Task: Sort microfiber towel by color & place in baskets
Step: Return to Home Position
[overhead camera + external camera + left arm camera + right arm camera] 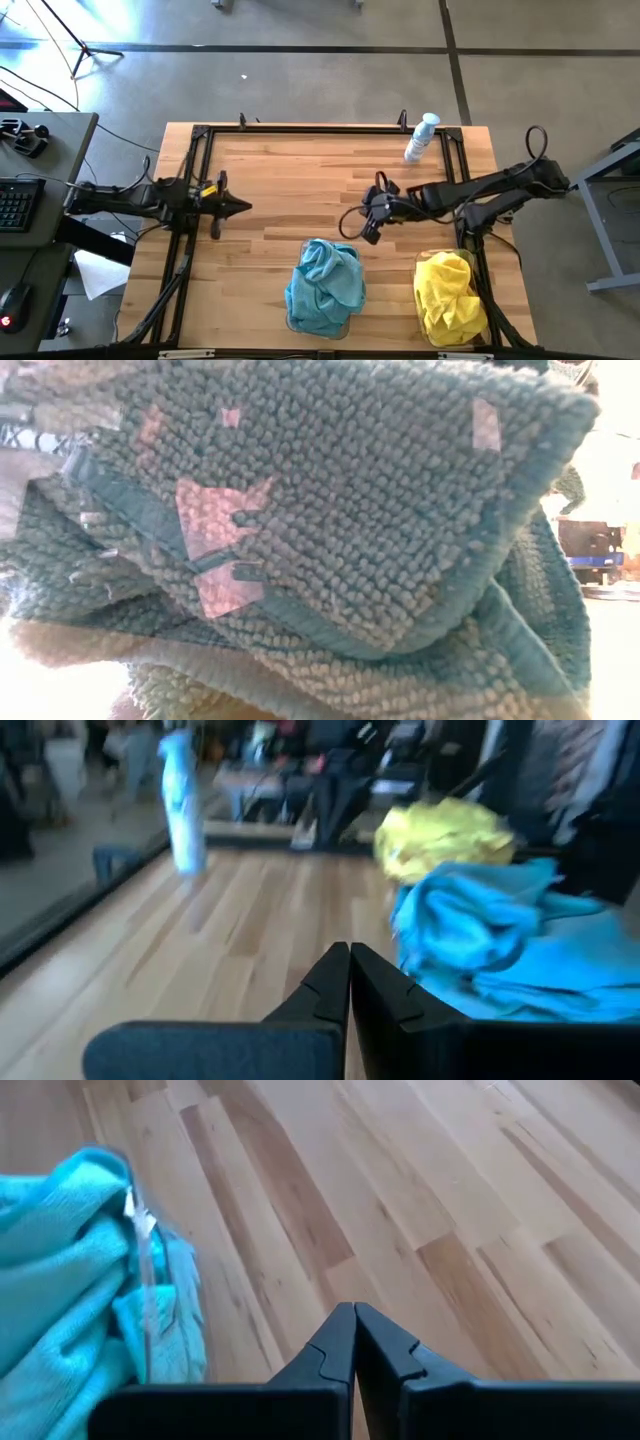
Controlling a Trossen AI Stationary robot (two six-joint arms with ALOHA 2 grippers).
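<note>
The left gripper [350, 968] is clenched, its two dark fingers pressed tip to tip with nothing between them. The right gripper [354, 1325] is clenched the same way and also holds nothing.

The left gripper hangs over the left part of the wooden table [300, 180], pointing level toward the middle. Its arm reaches in straight from the left edge. The right gripper hangs over the middle of the table and tilts down toward the wood. It is just beyond the upper right corner of the left bin [150, 1320], apart from it. Its arm comes in from the right edge, bent at the elbow, with cables looping along it.

There are two clear bins, side by side at the table's near edge in the high view. The left bin holds one heap of teal-blue towels [325, 285], piled above its rim. The right bin [428, 256] holds one heap of yellow towels [450, 295], also bulging over the top. How many cloths make up each heap cannot be told. No towel lies on the bare wood.

In the low view a teal-blue towel fills nearly the whole picture, its looped pile and a stitched hem right against the lens.

One white and blue spray bottle [422, 138] stands upright near the opposite edge, on the right side, well apart from both bins.
</note>
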